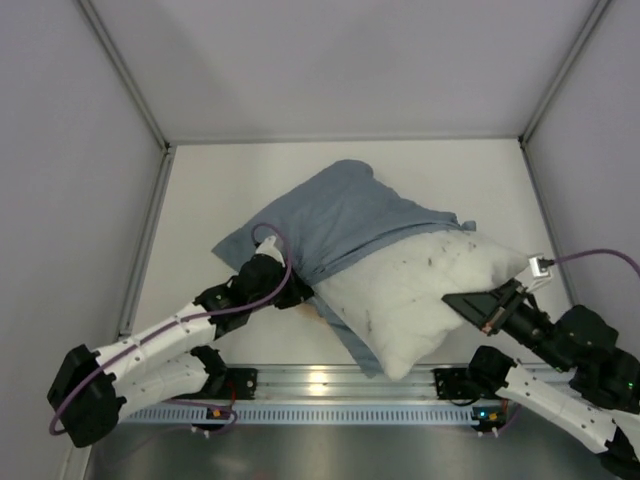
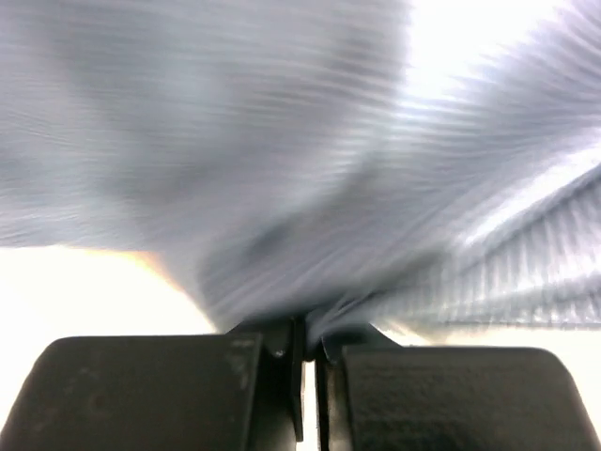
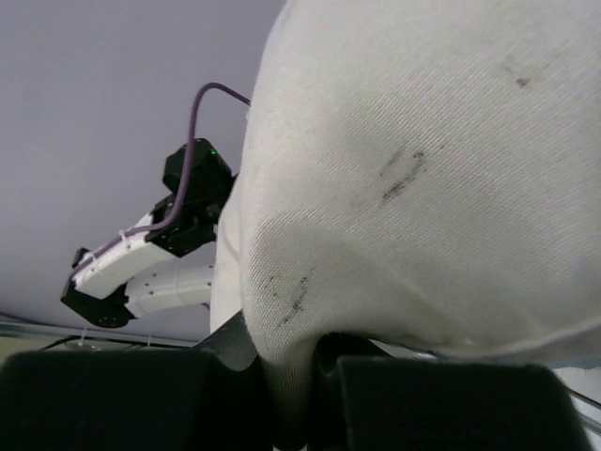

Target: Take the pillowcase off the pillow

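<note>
The two arms are pulling against each other, and that looks like the whole trick. The right claw (image 3: 293,376) is clamping shut on a pinch of the pillow (image 1: 420,290) at its bare near-right end, probably to anchor it. The left claw (image 2: 308,343) is squeezing nearly closed on a fold of the pillowcase (image 1: 340,215) at its open edge. I'd guess that's so it can drag the cloth off toward the far left. The pillow is lying diagonally on the counter (image 1: 200,200), and the pillowcase is covering only its far-left half.
</note>
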`<state>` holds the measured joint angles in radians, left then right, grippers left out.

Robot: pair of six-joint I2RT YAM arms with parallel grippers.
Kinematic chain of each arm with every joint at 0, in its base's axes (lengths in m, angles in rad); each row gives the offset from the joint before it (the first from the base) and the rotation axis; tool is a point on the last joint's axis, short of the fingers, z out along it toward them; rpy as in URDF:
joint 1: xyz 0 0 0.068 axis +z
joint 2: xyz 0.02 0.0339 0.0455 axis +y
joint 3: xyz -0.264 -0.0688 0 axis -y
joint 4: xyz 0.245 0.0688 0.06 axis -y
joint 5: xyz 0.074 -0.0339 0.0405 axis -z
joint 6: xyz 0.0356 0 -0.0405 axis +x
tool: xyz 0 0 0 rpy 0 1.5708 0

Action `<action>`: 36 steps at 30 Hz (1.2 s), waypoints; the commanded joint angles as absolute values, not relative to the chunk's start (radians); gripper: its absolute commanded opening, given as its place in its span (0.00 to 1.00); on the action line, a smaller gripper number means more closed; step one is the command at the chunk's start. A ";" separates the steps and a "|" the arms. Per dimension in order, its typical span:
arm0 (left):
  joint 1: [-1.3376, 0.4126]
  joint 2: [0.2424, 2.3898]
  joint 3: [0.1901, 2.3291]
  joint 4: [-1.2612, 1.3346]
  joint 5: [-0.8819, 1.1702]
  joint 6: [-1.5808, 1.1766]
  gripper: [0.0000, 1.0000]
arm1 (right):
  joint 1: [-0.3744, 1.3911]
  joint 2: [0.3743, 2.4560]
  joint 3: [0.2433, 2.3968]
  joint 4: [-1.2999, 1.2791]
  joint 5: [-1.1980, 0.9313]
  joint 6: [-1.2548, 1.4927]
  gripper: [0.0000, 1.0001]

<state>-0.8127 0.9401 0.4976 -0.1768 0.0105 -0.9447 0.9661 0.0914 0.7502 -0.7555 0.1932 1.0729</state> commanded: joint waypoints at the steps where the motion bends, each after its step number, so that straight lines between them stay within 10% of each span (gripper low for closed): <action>1: -0.678 0.945 0.476 -0.319 -0.186 -0.910 0.00 | 0.968 0.011 0.974 -0.692 0.274 1.046 0.00; 9: -0.577 0.862 0.463 -0.300 -0.012 -0.795 0.00 | 0.969 -0.046 0.945 -0.735 0.267 1.054 0.00; 13: -0.600 0.801 0.552 -0.320 0.134 -0.735 0.80 | 0.969 -0.009 0.879 -0.736 0.227 1.029 0.00; 15: -0.617 0.714 0.634 -0.389 0.083 -0.730 0.99 | 0.971 0.026 0.867 -0.750 0.218 1.017 0.00; 20: -0.626 0.606 0.813 -0.529 -0.080 -0.695 0.99 | 0.974 0.118 0.851 -0.824 0.245 1.002 0.00; 36: -0.741 1.528 1.535 -0.535 0.339 -0.218 0.99 | 0.973 0.172 0.624 -0.799 0.163 1.026 0.00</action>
<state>-0.6907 1.4647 1.4330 -0.5091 0.2878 -0.3477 0.9665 0.1997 0.6109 -0.8780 0.1890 1.0237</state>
